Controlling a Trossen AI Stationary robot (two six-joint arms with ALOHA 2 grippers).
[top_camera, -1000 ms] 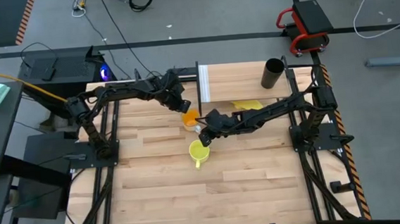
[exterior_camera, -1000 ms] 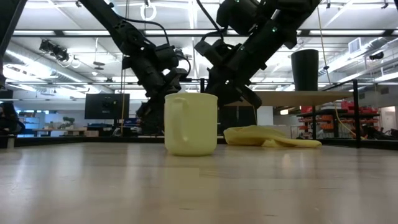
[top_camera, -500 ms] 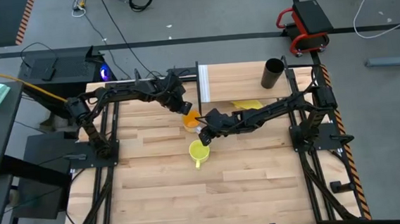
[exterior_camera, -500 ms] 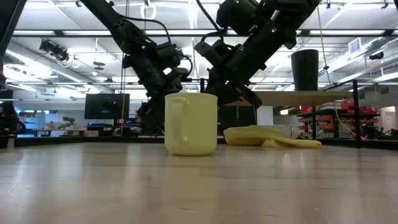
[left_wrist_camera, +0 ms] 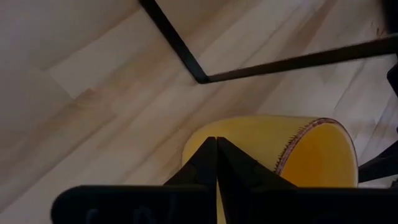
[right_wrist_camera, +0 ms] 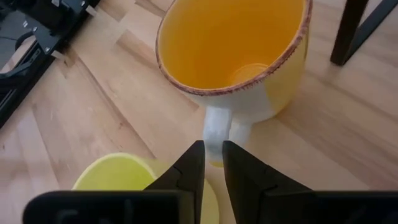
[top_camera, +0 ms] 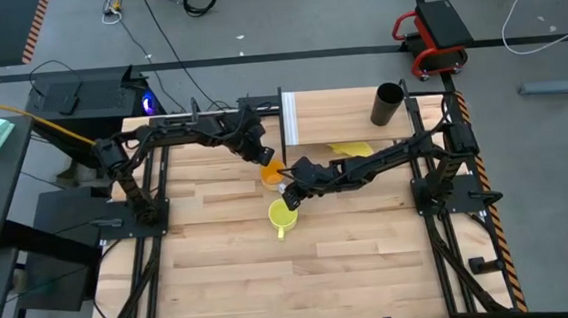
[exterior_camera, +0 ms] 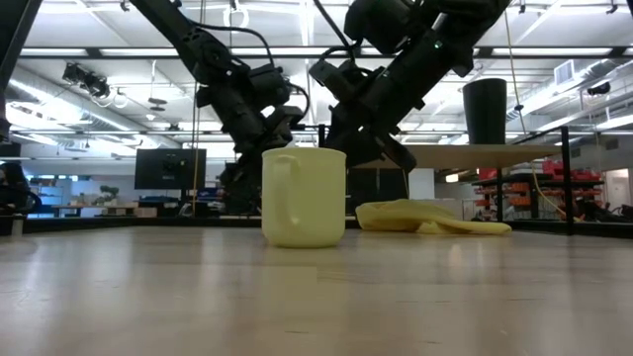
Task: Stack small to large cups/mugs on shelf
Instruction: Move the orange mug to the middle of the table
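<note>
The orange cup (top_camera: 269, 170) with a pale handle stands on the tabletop beside the shelf's post. My right gripper (top_camera: 289, 189) is at its handle, nearly closed. My left gripper (top_camera: 260, 153) is shut, its tips (left_wrist_camera: 216, 142) just over the cup's outer wall (left_wrist_camera: 249, 134). The yellow mug (top_camera: 282, 215) stands on its base near the right gripper and fills the front of the low view (exterior_camera: 304, 196). The tall black cup (top_camera: 388, 104) stands upright on the shelf (top_camera: 336, 110), also seen from the low view (exterior_camera: 485, 111). My right gripper has its two fingers part open at the orange cup's pale handle (right_wrist_camera: 217, 132), coming slanting down from the table's near right side. The cup's mouth (right_wrist_camera: 233, 43) faces up toward the camera and its base seems to rest on the tabletop. My left gripper's shut tips are close over the cup's wall; whether they touch it I cannot tell.
A flat yellow banana-like thing (top_camera: 352, 149) lies on the tabletop under the shelf, also visible in the low view (exterior_camera: 435, 218). Thin black shelf posts (left_wrist_camera: 180, 46) stand right beside the orange cup. The shelf's white end panel (top_camera: 289, 119) rises close to the left gripper. Bare tabletop (top_camera: 302, 278) lies toward the near edge.
My left gripper has moved slightly toward the near side, staying shut beside the orange cup. The right gripper and the cups stand as before.
</note>
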